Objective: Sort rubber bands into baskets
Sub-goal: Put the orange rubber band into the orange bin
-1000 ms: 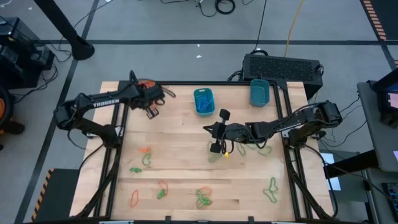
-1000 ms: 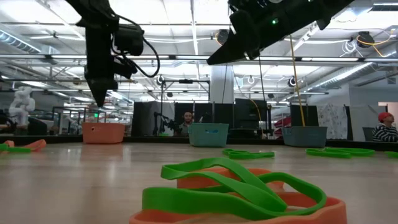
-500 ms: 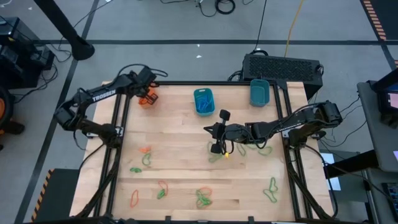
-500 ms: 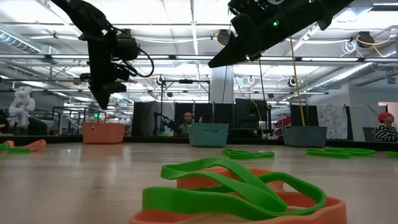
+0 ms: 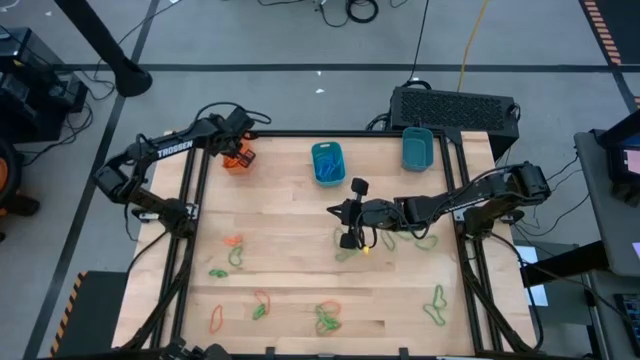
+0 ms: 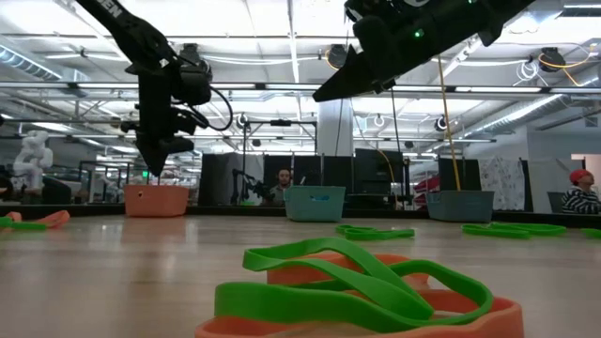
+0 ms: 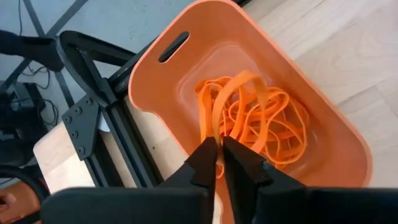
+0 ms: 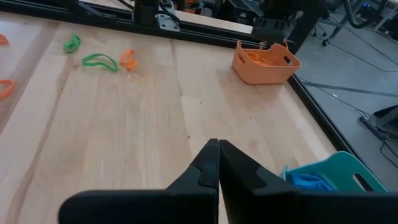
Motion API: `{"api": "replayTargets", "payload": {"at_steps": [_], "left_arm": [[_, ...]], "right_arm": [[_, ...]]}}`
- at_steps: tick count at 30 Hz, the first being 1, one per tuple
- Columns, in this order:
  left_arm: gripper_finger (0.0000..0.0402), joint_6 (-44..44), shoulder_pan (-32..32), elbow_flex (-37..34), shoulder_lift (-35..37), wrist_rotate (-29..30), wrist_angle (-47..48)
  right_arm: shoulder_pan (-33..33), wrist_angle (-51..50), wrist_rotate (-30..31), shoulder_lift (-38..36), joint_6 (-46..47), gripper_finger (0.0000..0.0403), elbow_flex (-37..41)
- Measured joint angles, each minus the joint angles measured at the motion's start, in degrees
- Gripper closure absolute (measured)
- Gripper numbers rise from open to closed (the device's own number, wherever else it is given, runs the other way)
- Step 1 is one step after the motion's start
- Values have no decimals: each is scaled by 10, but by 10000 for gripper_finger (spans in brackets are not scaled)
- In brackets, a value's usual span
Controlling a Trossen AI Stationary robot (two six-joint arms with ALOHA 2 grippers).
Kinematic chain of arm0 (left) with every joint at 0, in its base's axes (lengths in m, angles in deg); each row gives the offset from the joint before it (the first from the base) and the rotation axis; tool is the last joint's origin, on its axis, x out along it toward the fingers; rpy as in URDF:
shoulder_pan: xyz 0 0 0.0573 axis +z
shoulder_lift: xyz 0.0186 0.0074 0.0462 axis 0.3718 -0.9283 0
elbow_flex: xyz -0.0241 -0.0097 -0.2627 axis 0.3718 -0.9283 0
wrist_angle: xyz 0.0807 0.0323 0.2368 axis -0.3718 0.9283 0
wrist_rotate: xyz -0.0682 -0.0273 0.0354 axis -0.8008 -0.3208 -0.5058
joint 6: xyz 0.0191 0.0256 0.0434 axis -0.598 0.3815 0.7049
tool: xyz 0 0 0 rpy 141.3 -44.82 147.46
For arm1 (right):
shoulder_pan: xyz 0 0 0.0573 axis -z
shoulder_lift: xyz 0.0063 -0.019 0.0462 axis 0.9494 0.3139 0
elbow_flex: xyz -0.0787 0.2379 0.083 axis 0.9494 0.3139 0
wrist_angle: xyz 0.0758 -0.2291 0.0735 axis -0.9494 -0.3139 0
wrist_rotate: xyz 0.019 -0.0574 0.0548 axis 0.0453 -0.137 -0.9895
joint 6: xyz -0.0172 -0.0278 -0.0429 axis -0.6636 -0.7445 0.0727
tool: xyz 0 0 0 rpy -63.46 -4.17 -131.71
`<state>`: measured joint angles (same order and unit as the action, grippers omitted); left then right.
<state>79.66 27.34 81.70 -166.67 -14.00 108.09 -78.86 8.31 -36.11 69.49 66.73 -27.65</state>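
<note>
Over the orange basket [image 7: 249, 112] at the table's far left corner, the left gripper [image 7: 221, 155] is seen barely parted, an orange band [image 7: 208, 115] between its tips. The band may cling and be lifted back out. Right gripper [image 8: 217, 163] clenched, empty, mid-table.
</note>
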Motion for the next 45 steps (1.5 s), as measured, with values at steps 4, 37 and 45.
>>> {"api": "replayTargets", "payload": {"at_steps": [4, 37, 45], "left_arm": [[337, 25, 0, 0, 0, 0, 1], [278, -20, -477, -32, 195, -152, -208], [278, -21, -664, -33, 54, -116, -365]], "right_arm": [[0, 0, 0, 0, -2, 403, 0], [-134, -236, -110, -125, 177, 403, -1], [-205, -219, -118, -91, 265, 403, -1]]}}
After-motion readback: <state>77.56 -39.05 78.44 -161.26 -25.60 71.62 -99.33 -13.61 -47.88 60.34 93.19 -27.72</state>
